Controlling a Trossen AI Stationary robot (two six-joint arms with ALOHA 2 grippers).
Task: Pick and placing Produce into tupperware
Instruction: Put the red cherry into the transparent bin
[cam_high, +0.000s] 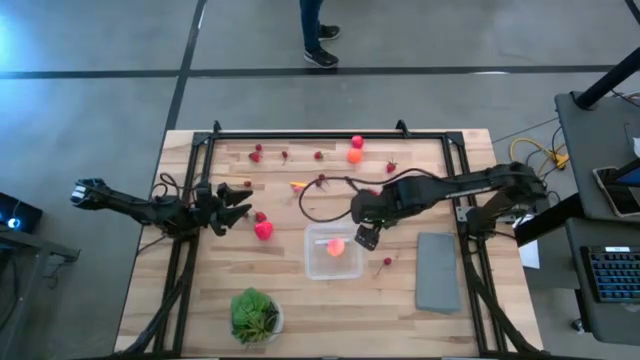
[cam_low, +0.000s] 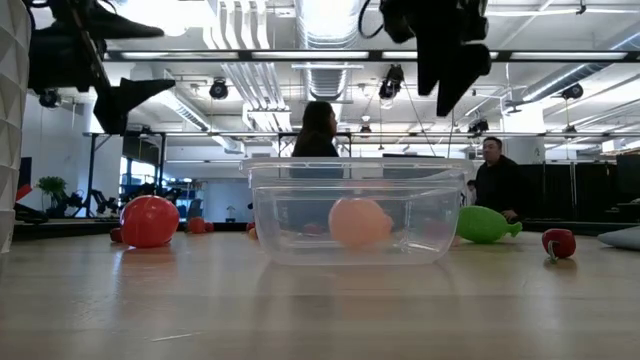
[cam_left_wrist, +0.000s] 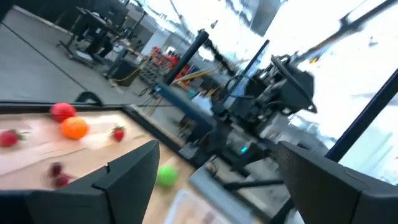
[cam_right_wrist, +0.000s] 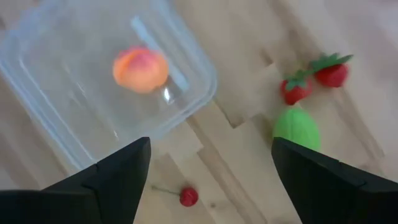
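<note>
Peach (cam_high: 335, 246) sits inside tupperware (cam_high: 312, 266); right gripper (cam_high: 366, 238) open and empty above its right rim. Lift straight up before targeting cherry (cam_high: 387, 262) nearby.

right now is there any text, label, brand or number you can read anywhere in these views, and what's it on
None: no readable text in any view.
The tupperware is plain clear plastic with no label showing; it holds one peach-coloured piece.
The grey slab has no marking.
The produce on the wooden table carries no stickers.
The keyboard beside the table has keys too small to read.
</note>
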